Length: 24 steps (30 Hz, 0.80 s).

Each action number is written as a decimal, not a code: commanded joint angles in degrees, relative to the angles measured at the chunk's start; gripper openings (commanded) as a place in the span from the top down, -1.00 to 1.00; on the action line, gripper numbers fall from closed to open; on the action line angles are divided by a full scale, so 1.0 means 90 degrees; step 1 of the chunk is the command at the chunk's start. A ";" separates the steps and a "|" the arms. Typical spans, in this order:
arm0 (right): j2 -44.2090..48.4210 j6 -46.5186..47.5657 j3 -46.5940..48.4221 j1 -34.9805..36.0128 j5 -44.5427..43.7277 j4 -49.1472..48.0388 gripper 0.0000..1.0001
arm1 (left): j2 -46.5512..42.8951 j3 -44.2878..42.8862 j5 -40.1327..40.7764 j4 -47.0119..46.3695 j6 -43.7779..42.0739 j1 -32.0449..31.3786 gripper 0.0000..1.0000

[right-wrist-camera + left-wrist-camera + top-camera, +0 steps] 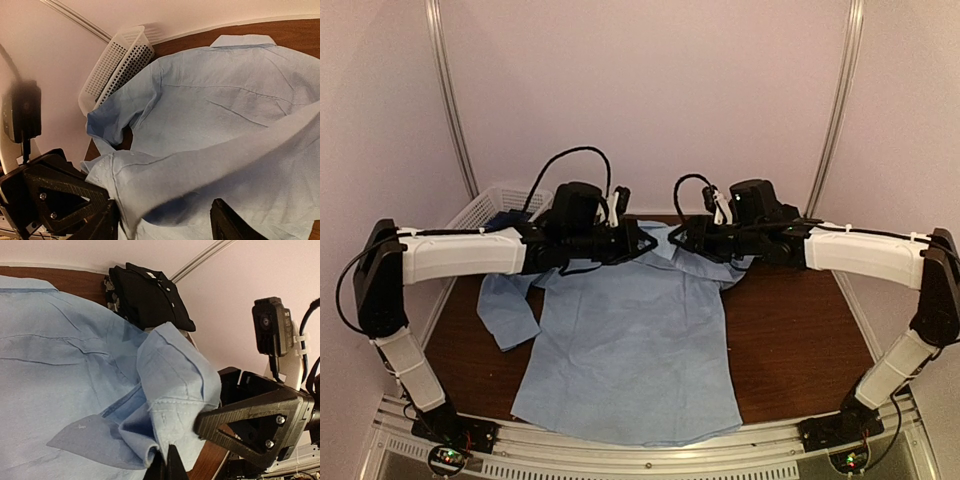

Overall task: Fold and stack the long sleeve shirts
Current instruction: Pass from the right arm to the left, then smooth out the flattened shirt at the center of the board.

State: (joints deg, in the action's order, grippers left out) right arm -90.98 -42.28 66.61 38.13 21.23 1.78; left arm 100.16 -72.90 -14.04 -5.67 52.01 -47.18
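At the overhead view's upper middle, the left gripper (168, 462) pinches the light blue shirt (630, 340), while the right gripper (165, 216) gapes around its cloth.

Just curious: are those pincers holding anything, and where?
Left pincer pinches a raised fold of the light blue shirt near its collar; right pincer: cannot tell.

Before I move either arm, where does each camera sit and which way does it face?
Top external: above and behind the bases, looking down on the light blue shirt on the table; both arms show, left gripper and right gripper near its collar.
Left wrist: on the left arm, facing the far right corner and the black shirt; own fingertips at the bottom.
Right wrist: on the right arm, facing far left toward the white basket; own fingers at the bottom.
Shared: each wrist view shows the other arm's gripper.
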 commanded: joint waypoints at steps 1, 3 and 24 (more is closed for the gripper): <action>0.0823 0.0835 -0.0009 -0.0026 -0.1352 0.0772 -0.37 | -0.0685 -0.0221 0.0887 0.0482 -0.0311 0.0054 1.00; 0.1064 0.1025 -0.0123 -0.0055 -0.1907 0.1124 -0.43 | -0.0926 -0.0156 0.1262 0.0597 -0.0292 0.0067 1.00; -0.0495 0.0693 -0.1364 -0.1767 -0.0390 -0.1239 -0.48 | -0.2059 0.0731 0.2296 0.1651 -0.0191 0.0223 1.00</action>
State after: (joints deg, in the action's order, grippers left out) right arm -91.39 -34.20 53.32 24.10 12.82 -0.08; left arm 83.88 -67.59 4.43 9.41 50.41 -45.67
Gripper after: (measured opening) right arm 0.732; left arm 0.015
